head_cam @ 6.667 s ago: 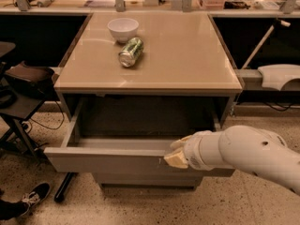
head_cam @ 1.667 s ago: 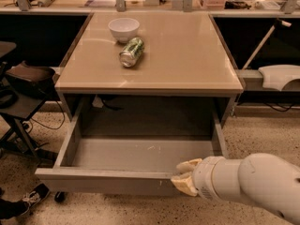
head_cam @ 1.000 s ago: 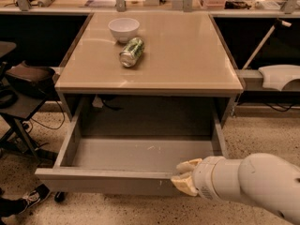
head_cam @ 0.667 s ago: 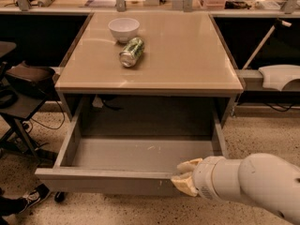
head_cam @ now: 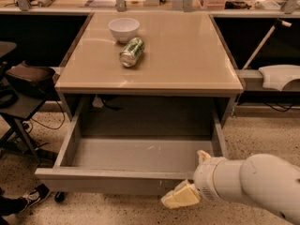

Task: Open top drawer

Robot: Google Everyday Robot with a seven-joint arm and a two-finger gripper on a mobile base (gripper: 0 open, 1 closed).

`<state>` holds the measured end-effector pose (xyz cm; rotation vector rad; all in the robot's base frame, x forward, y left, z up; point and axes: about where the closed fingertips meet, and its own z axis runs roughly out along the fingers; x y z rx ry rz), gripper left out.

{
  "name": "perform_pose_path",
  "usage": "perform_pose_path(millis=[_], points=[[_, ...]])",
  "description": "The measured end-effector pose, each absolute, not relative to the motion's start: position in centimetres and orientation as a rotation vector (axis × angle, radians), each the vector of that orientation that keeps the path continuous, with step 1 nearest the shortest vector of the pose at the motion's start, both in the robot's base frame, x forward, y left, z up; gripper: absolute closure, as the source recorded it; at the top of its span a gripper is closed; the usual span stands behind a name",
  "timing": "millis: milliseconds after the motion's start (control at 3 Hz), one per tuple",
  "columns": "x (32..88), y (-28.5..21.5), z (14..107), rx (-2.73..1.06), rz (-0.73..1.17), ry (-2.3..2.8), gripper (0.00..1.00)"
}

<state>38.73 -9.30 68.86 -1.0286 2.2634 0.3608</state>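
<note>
The top drawer (head_cam: 117, 179) now stands far farther out than at the start, with its plain grey inside in full view. At the right end of its front, the gripper (head_cam: 183, 178) sits about as high as a moment ago. Its fingers (head_cam: 180, 197) are spread wider, the outer one dropped down the front's face.

Warm, dim light falls from above onto the counter (head_cam: 187, 55), leaving a pale sheen on its top beside the can (head_cam: 131, 51). Deep shadow fills the space under the counter, above the top drawer (head_cam: 103, 181). The gripper (head_cam: 191, 178), below the counter's front right corner, looks bright, almost washed out.
</note>
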Motion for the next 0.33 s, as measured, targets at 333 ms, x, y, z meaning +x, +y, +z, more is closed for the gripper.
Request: perform_pose_path(millis=[333], points=[[38.73,-9.3,68.86,-1.029,0.361,2.263,0.0]])
